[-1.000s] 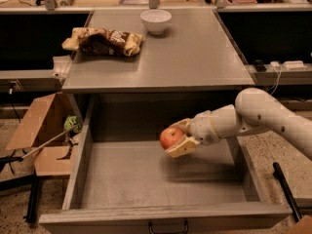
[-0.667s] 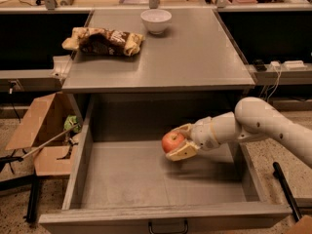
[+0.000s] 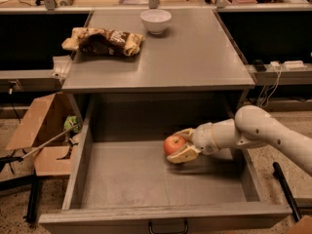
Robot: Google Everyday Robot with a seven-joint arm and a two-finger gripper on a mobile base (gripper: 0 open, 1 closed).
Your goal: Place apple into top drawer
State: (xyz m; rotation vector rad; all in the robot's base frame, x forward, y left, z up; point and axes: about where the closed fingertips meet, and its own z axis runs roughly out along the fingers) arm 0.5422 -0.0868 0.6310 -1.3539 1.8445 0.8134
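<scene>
We see a red-orange apple [image 3: 173,143] being released by the cream-coloured gripper [image 3: 179,146] inside the grey top drawer [image 3: 131,184], a white bowl [image 3: 156,21] and a brown-and-tan packet [image 3: 103,41] on the grey counter [image 3: 195,52].

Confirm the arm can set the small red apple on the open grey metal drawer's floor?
Probably yes. The tool, releasing the small red apple, sits inside the open grey metal top drawer, right of centre, above bare floor; nothing appears to lie beneath it.

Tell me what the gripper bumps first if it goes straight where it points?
The gripper, releasing the apple, points down and left across the top drawer: whether its floor or its left wall comes first is unclear.
</scene>
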